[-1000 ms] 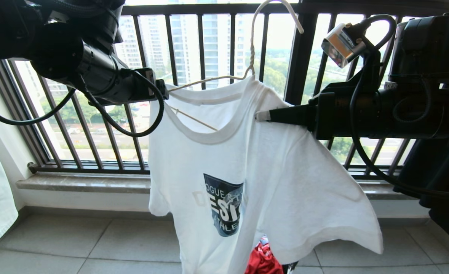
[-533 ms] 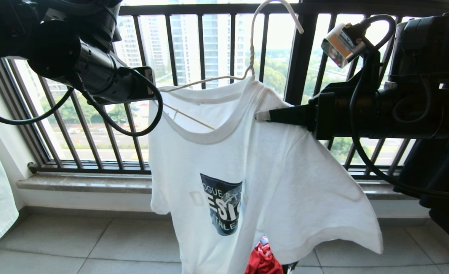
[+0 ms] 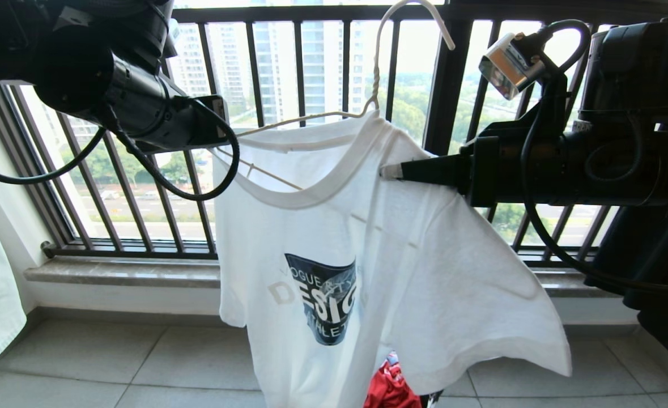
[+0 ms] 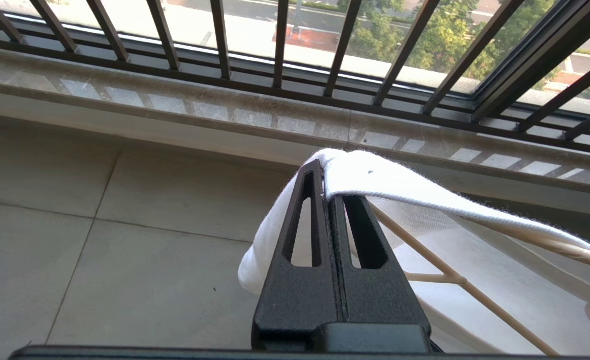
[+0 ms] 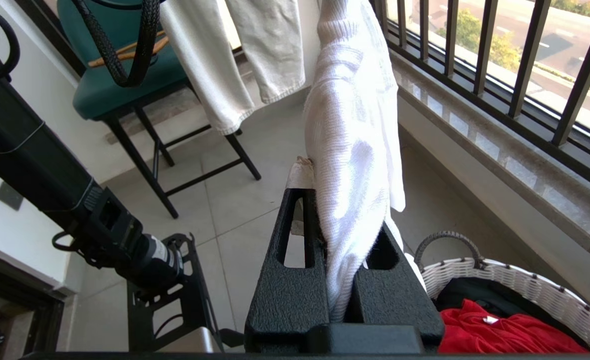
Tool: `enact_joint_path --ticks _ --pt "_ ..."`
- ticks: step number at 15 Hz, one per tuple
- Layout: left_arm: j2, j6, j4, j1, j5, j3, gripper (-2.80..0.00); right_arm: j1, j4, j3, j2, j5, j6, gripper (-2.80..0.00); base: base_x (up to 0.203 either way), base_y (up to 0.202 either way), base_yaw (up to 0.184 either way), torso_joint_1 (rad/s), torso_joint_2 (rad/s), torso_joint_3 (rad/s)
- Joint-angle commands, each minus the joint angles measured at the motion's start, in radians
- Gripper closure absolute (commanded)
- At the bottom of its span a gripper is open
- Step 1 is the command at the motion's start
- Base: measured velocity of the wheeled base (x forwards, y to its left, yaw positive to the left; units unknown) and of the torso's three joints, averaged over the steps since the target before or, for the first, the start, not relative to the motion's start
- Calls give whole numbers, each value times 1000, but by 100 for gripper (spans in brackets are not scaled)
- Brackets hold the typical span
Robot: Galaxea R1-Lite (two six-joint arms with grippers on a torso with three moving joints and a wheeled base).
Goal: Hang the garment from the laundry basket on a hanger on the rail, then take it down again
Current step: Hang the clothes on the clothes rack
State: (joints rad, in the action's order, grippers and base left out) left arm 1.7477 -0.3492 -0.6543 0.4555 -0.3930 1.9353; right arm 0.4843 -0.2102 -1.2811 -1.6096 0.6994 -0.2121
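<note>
White T-shirt [image 3: 367, 238] on hanger [image 3: 311, 118], left gripper [image 4: 331, 186] slanting down and right gripper [image 3: 387, 171] level, pinching its shoulders

White T-shirt [image 3: 367, 249] with navy graphic hangs centre frame on beige wire hanger [image 3: 376, 79]; white woven basket [image 5: 520, 295] lower right in the right wrist view.

The hanger [image 3: 374, 73] hook hangs on nothing; the grippers hold the shirt up. The garment [image 3: 379, 249] hem is cut off below and hides most of the red clothing [image 3: 389, 390].
</note>
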Motion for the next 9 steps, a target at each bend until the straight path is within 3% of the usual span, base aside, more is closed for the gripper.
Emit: enact_joint_path --ticks 1,5,9 --pt "-17 3 -4 0 -3 1 0 0 -1 2 -3 2 0 0 0 0 0 0 0 0" --pt "-42 56 8 -6 -3 13 0 2 0 3 -10 0 5 0 0 0 0 0 0 0" --pt "-43 59 16 49 3 13 0 2 -1 2 -28 0 7 0 0 0 0 0 0 0"
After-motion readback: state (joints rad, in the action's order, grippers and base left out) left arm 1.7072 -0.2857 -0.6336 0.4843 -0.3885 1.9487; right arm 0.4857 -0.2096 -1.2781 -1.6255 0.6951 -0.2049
